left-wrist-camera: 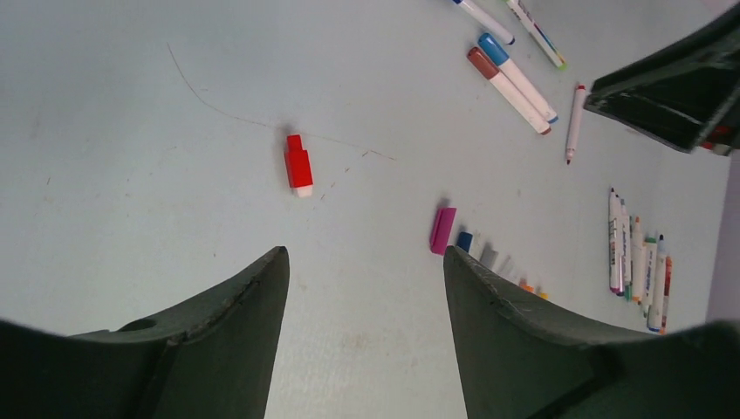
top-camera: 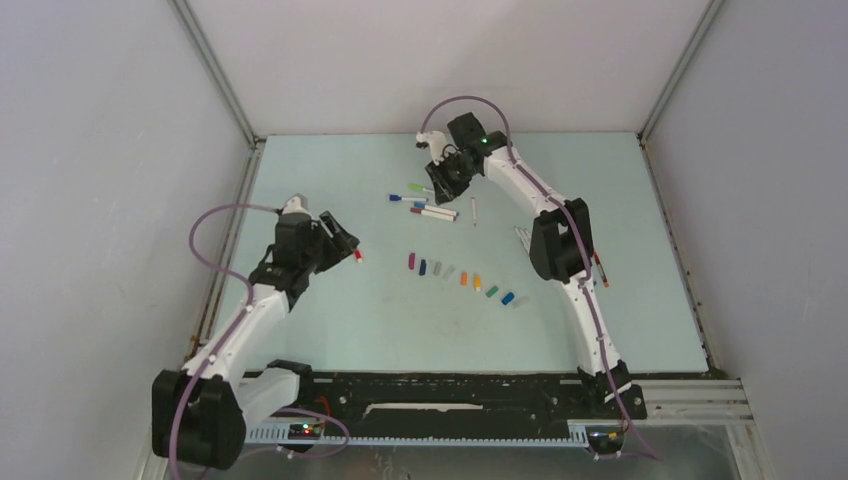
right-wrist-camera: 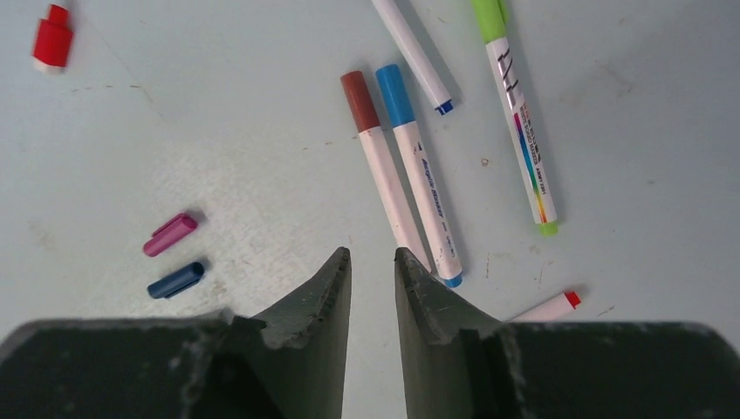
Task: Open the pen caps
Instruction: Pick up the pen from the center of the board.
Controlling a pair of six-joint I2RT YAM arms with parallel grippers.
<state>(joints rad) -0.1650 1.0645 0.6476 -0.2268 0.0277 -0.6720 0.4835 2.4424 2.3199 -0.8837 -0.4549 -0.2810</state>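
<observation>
Loose pen caps lie in a row mid-table (top-camera: pixel 463 279); the magenta cap (left-wrist-camera: pixel 442 229) and the dark blue cap (left-wrist-camera: pixel 464 241) are at its left end. A red cap (top-camera: pixel 359 256) lies alone just past my left gripper (top-camera: pixel 345 245), which is open and empty (left-wrist-camera: pixel 362 262); the red cap (left-wrist-camera: pixel 298 164) is ahead of its fingertips. My right gripper (top-camera: pixel 447 183) hovers over the far pens, jaws narrowly apart and empty (right-wrist-camera: pixel 373 253). Beside its fingertips lie a brown-capped pen (right-wrist-camera: pixel 380 166) and a blue-capped pen (right-wrist-camera: pixel 419 175). A green-capped pen (right-wrist-camera: pixel 519 122) lies further back.
A dark-blue-capped pen (right-wrist-camera: pixel 414 52) and a red-tipped pen (right-wrist-camera: pixel 545 307) lie near the other capped ones. A bundle of uncapped pens (left-wrist-camera: pixel 637 271) lies beside the right arm's elbow (top-camera: pixel 560 245). Grey walls enclose the table on three sides.
</observation>
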